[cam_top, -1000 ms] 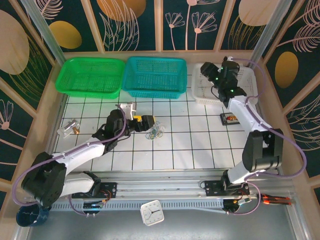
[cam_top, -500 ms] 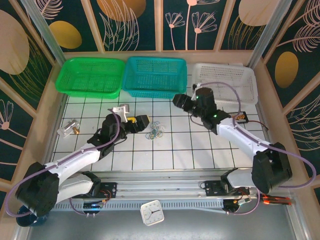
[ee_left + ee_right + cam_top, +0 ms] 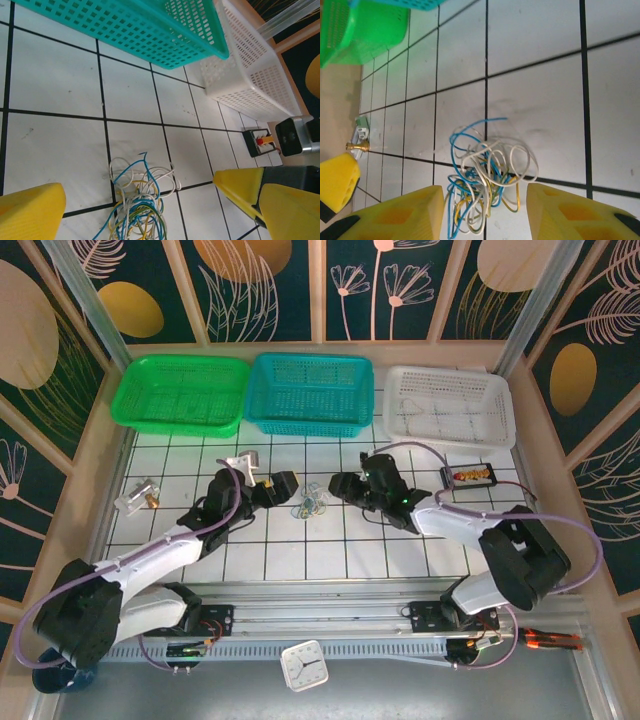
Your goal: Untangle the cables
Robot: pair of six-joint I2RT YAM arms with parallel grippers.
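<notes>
The cables [image 3: 311, 504] lie as one small tangle of thin white, blue and yellow wire loops on the tiled table, mid-centre. My left gripper [image 3: 284, 486] stands just left of the tangle and my right gripper [image 3: 342, 487] just right of it, facing each other. In the left wrist view the cables [image 3: 137, 200] sit low between the wide-apart yellow fingers of my left gripper [image 3: 145, 212], untouched. In the right wrist view the cables [image 3: 487, 175] lie just ahead of my right gripper [image 3: 482, 217], whose yellow fingers [image 3: 395, 215] stand apart, holding nothing.
A green basket [image 3: 180, 393], a teal basket [image 3: 310, 392] and a white basket [image 3: 450, 405] line the back edge. A small black box with a red-black lead [image 3: 470, 475] lies right of centre. A small clear and brass part [image 3: 138, 497] lies at the far left.
My right arm has swung from the white basket at the back right down to the centre, stopping right of the tangle. My left gripper has drawn back slightly from the wires.
</notes>
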